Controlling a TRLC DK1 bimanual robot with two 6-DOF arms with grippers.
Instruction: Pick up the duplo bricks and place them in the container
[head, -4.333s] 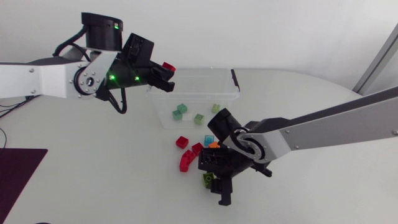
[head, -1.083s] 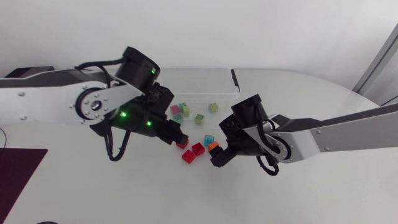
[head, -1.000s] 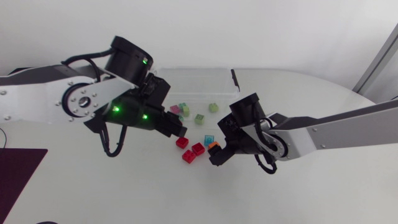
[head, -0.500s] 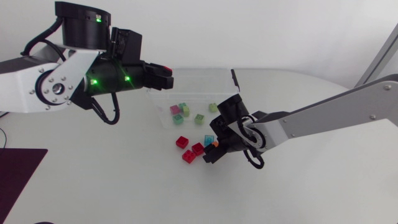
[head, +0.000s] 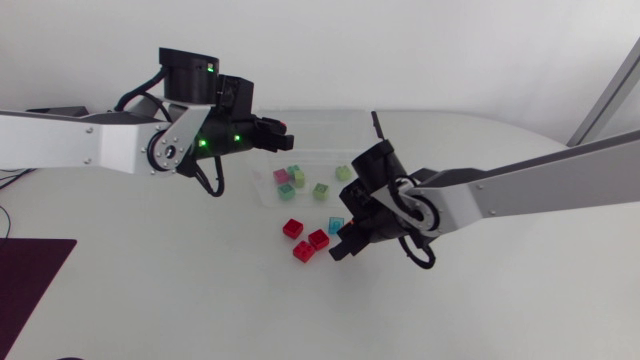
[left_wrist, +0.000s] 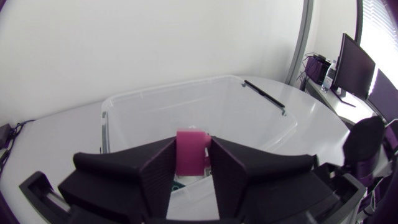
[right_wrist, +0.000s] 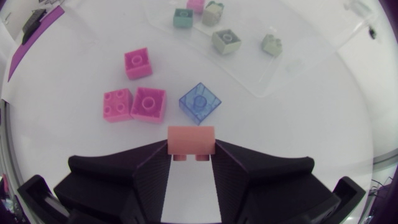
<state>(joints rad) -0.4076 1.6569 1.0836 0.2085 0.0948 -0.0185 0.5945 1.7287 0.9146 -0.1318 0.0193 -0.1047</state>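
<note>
Holding a brick in each arm over the surface (head: 150, 290). My left jaws are closed on a red duplo brick (left_wrist: 191, 152), one finger against each side, and it hangs over the clear container (left_wrist: 186, 84). My right jaws are gripping an orange brick (right_wrist: 191, 140) by two opposite sides, above the surface and just short of the translucent blue brick (right_wrist: 200, 102) ahead of it. Three loose red bricks (right_wrist: 138, 63) lie on the surface near the blue one, two of them side by side and the third a little apart, nearer the container. Inside the container I can see several green bricks (right_wrist: 226, 41) and a pink brick (head: 281, 176) on its floor.
</note>
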